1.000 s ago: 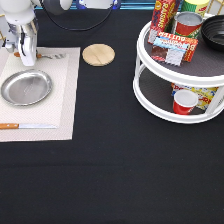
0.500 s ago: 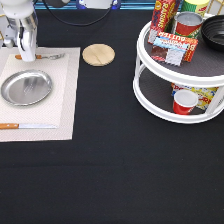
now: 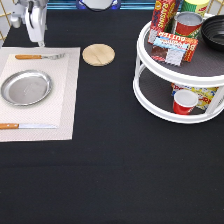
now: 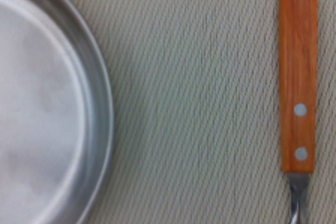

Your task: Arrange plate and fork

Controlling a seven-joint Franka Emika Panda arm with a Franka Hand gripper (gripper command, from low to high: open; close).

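Up goes the gripper (image 3: 36, 36), higher than it hung half a second back, now above the mat's (image 3: 67, 105) top edge toward the exterior view's top left, and it carries nothing. Whether its fingers stand apart or together, I cannot tell from this angle. Left behind on the mat is the fork (image 3: 40, 56), lying flat along the mat's top edge with its wooden handle toward the exterior view's left and its tines toward the right, just where it lay a moment ago. Below it on the same mat sits the plate (image 3: 26, 87), near the fork but not touching it; the wrist view confirms the gap, showing the plate's rim (image 4: 101, 115) and the fork's handle (image 4: 298, 85) with a strip of woven mat between them. On the far side of the plate, along the mat's lower edge, lies a knife (image 3: 27, 126). So the reading is this: fork released, plate centred between fork and knife, and the place setting looks laid out as asked. Off the mat to the exterior view's right, a wooden coaster (image 3: 98, 54) rests on the desk (image 3: 110, 170), and further right stands a two-tier rack (image 3: 150, 100) of groceries, untouched.
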